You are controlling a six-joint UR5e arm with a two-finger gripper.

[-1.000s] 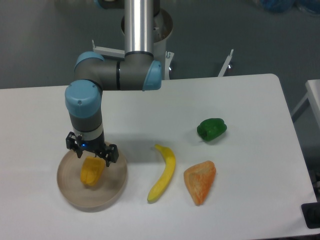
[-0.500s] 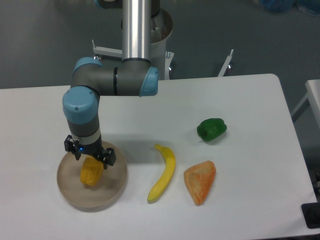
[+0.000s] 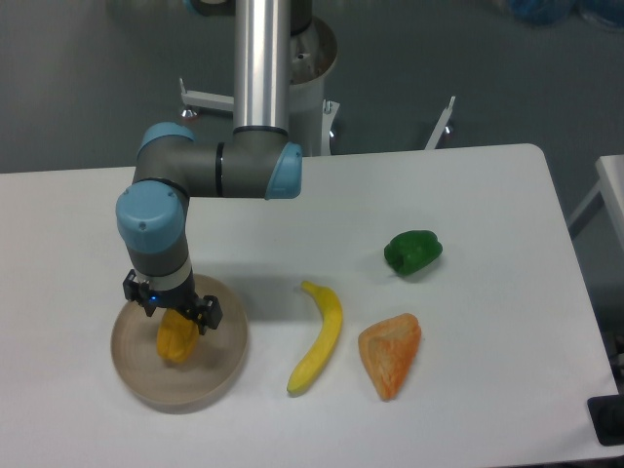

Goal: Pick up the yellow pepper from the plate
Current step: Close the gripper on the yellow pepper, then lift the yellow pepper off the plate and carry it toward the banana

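- A white, matte rectangular table [image 3: 487, 195] is carrying everything.
- A round, shallow beige plate [image 3: 219, 366] is sitting near its front left.
- A long curved yellow banana [image 3: 320, 336] is lying beside the plate.
- An orange wedge-shaped item [image 3: 390, 354] is resting right of the banana.
- A glossy green bell pepper [image 3: 412, 252] is lying farther back.

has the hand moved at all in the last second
Yes. The hand has shifted down and left in the view, lower over the yellow pepper on the plate, which stayed put.
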